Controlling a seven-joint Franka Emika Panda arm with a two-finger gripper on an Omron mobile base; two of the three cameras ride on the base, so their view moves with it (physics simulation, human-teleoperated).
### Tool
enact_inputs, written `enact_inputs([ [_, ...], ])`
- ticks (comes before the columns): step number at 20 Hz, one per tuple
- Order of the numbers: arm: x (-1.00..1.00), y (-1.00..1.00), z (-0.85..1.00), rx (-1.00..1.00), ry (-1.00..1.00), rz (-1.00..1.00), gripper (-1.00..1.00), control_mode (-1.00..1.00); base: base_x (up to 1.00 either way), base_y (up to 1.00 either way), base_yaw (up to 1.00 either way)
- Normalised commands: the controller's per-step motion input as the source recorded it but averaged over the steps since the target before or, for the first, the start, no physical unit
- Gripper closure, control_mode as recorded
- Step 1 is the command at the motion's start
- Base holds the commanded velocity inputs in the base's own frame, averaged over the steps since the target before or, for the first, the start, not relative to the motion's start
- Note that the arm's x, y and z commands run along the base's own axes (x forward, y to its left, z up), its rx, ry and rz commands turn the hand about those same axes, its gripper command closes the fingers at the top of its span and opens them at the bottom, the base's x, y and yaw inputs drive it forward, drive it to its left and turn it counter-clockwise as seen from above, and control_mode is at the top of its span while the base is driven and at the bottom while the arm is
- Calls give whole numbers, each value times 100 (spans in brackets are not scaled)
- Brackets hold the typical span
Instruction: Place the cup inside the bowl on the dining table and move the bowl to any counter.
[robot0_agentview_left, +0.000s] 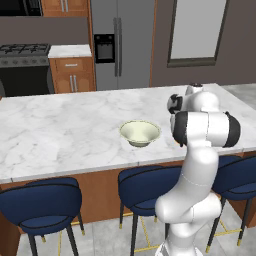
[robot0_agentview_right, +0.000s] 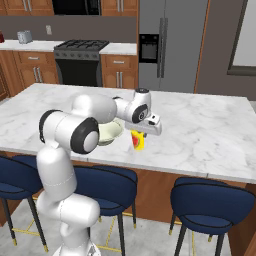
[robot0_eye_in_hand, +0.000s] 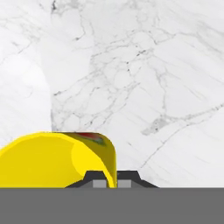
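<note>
At the bottom centre of the hand view the gripper (robot0_eye_in_hand: 111, 183) has its two dark tips pinched on the thin wall of the cup (robot0_eye_in_hand: 52, 159), one tip inside the rim and one outside; the yellow cup fills the lower left of that frame, a sliver of its red patch showing at its top edge, with the veined marble of the dining table (robot0_eye_in_hand: 144, 78) behind it. In the right base view the cup (robot0_agentview_right: 138, 140) hangs just under the hand at frame centre; whether it touches the marble I cannot tell; the bowl (robot0_agentview_right: 111, 132) sits just left of it, partly hidden by the arm. In the left base view the bowl (robot0_agentview_left: 140, 132) stands at centre on the dining table (robot0_agentview_left: 50, 130); navy stools (robot0_agentview_left: 42, 205) line the lower edge.
</note>
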Motion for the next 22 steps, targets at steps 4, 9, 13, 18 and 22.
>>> enact_inputs([
  [4,0,0,20,0,0,7,100,-100,0,0,0],
  [9,0,0,15,0,0,9,100,-100,0,0,0],
  [13,0,0,18,0,0,8,100,-100,0,0,0],
  [18,0,0,22,0,0,7,100,-100,0,0,0],
  [22,0,0,25,0,0,4,100,-100,0,0,0],
])
